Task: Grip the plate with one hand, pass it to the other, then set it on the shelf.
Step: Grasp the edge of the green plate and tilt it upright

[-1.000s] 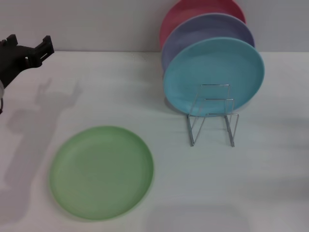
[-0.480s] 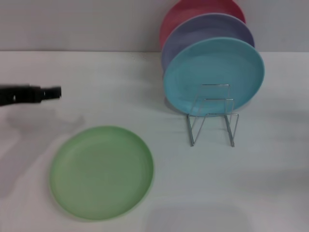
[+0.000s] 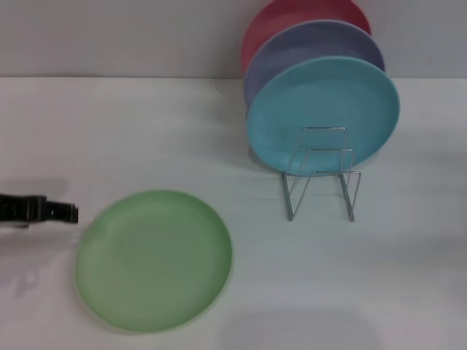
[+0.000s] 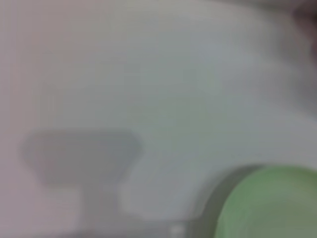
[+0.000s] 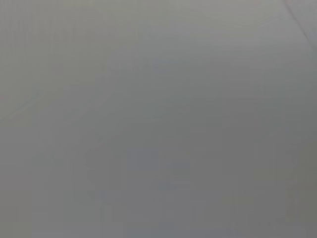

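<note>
The light green plate lies flat on the white table at the front left. Its edge also shows in the left wrist view. My left gripper comes in low from the left edge, its tip just left of the plate's rim and apart from it. The silver wire shelf stands at the right of centre, with its front slot bare. My right gripper is out of view.
A turquoise plate, a lavender plate and a pink plate stand upright in the back of the rack. A grey wall runs behind the table.
My left gripper has come down and forward from the upper left, turned flat, and now sits low by the green plate's left rim. Plates and rack have not moved.
</note>
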Available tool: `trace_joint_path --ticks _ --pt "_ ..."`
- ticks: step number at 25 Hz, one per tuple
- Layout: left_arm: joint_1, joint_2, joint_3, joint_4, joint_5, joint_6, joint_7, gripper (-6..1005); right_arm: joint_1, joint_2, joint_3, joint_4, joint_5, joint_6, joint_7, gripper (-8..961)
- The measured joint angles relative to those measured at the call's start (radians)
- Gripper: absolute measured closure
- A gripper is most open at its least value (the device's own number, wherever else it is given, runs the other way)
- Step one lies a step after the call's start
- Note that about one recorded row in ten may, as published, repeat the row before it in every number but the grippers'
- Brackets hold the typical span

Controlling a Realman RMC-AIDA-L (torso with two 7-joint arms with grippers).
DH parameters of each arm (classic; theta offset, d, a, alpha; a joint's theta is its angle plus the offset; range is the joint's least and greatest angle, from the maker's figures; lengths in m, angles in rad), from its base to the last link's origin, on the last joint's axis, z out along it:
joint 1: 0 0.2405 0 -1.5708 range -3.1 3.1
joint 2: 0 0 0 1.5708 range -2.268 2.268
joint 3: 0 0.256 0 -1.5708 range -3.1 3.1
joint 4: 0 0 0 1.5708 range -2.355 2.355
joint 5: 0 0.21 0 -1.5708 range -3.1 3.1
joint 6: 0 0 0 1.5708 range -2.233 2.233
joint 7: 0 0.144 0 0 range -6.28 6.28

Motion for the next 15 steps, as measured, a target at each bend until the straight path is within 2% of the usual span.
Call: trace_joint_path --ticks 3,8,9,14,15 --pt "-0.033 -0.002 0.013 -0.006 0.04 -0.06 -0.029 172 0.021 -0.019 0.016 0.001 0.0 0.04 -0.001 291" --pt "-0.044 -0.003 0.024 -0.01 0.049 -0.072 -0.037 172 0.032 -0.024 0.025 0.004 0.0 0.054 -0.004 291" --pt "-0.068 -0.003 0.057 -0.03 0.07 -0.079 -0.064 172 0.034 -0.024 0.025 0.004 0.0 0.054 -0.011 291" --pt "-0.104 -0.005 0.085 -0.09 0.081 -0.079 -0.077 172 0.038 -0.024 0.025 0.007 0.0 0.055 -0.053 291" --pt "-0.132 -0.005 0.107 -0.137 0.099 -0.069 -0.088 172 0.038 -0.024 0.025 0.007 0.0 0.055 -0.054 291"
